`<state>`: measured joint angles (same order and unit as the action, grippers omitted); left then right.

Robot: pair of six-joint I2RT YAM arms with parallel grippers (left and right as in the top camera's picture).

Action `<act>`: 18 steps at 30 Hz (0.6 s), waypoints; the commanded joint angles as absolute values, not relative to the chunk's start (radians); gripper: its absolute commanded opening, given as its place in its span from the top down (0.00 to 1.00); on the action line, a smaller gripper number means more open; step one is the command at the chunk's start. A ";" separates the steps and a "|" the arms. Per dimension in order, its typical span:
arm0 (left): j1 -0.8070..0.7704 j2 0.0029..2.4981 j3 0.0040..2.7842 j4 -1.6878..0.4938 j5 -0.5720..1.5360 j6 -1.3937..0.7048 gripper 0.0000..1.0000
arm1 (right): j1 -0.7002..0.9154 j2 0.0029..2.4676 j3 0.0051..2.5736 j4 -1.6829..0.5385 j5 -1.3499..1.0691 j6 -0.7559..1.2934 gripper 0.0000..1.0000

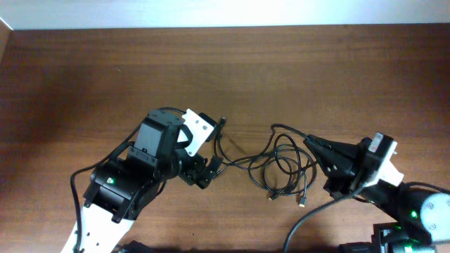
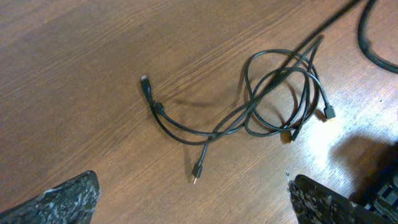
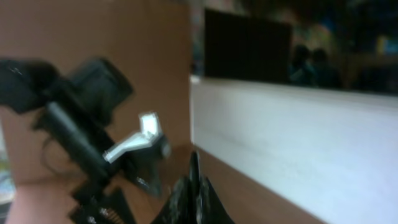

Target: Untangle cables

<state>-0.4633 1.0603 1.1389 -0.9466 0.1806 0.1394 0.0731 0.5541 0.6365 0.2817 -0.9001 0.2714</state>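
Table [image 1: 84,77]: one.

Robot arms: two, the left arm [image 1: 133,176] and the right arm [image 1: 365,169].

Tools: two, one per arm, the left tool [image 2: 193,179] and the right tool [image 1: 313,145]. Two fingers [image 2: 68,199] are counted on the left tool.

Cables [image 2: 214,132]: one tangled cluster, right of table centre. The strands overlap, so the number of separate cords cannot be fixed.

Plug ends, left wrist view: five. One lies far left [image 2: 145,79], one near [image 2: 196,175], one right [image 2: 329,114], and one is gold-coloured [image 2: 286,137].

Your overhead looks straight down on the table [image 1: 84,70]; left wrist hangs close above the cables [image 2: 231,119], shared with overhead; right wrist faces level, blurred.
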 commanded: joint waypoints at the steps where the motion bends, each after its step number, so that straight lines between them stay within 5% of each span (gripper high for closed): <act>1: -0.462 1.061 1.142 -0.945 0.191 0.159 0.01 | 0.077 0.554 0.647 0.273 -0.950 0.345 0.96; 11: -0.462 1.061 1.142 -0.891 0.200 0.152 0.01 | 0.078 0.630 0.647 0.286 -0.908 0.354 0.96; 16: -0.462 1.075 1.142 -0.823 0.845 0.015 0.01 | 0.078 0.630 0.647 0.296 -0.779 0.445 0.96; 18: -0.462 1.076 1.142 -0.791 0.895 0.014 0.01 | 0.077 0.630 0.647 0.296 -0.773 0.458 0.96</act>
<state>-0.4625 1.0729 1.1381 -0.8257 0.7109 0.0326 0.0731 0.6342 0.6369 0.2893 -0.8074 0.4183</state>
